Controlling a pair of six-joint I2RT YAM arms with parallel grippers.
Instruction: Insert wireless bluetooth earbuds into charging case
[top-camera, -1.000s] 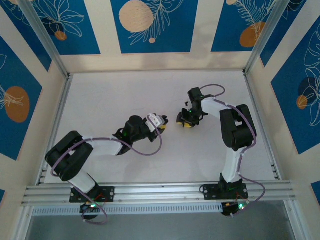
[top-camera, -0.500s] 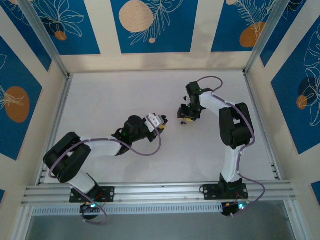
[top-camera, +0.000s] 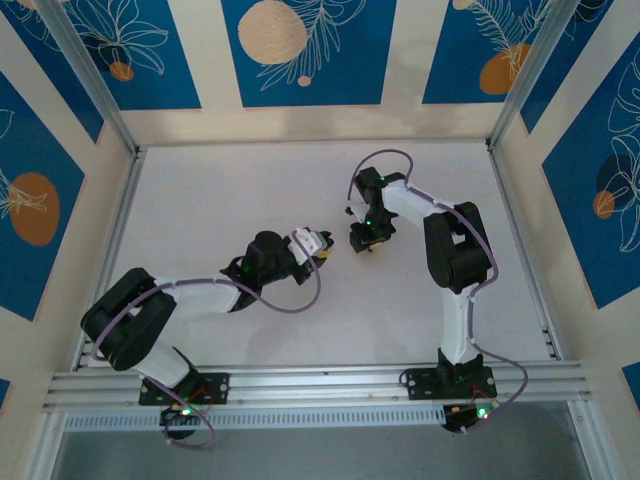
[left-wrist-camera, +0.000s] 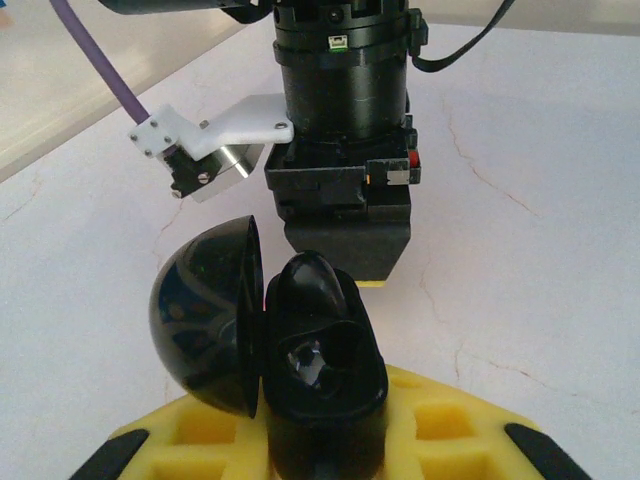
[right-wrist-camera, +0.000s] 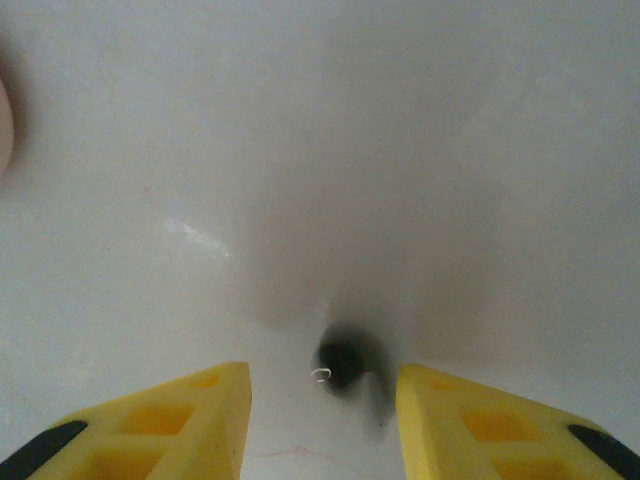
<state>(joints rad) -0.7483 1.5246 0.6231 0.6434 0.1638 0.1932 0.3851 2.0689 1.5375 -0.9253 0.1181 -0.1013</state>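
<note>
The left gripper (top-camera: 322, 249) is clamped tight on the case (left-wrist-camera: 322, 375), a glossy black, egg-shaped shell. It stands upright between yellow pads (left-wrist-camera: 445, 425) moulded with square pockets. The domed lid (left-wrist-camera: 205, 315) is swung open toward 9 o'clock in the left wrist view, smooth and mirror-bright. The hollow in the case body is dark and shiny, and I cannot tell what lies in it.

The right gripper (right-wrist-camera: 322, 385) points down at the tabletop (top-camera: 220, 200) with its yellow fingers parted partway and nothing held. One earbud (right-wrist-camera: 343, 360) lies on the tabletop between them. It is a tiny, rounded black piece, blurred, with a gap on either side, and it sits nearer the finger at 3 o'clock. A dark smear trails from it toward 5 o'clock; stem or shadow, I cannot tell.

From the top view, the right gripper sits at about 3 o'clock of the left gripper, near it but apart. In the left wrist view its boxy black body hangs at 12 o'clock, just beyond the case.

The tabletop is white and smooth, crossed by faint hairline veins like marble.
</note>
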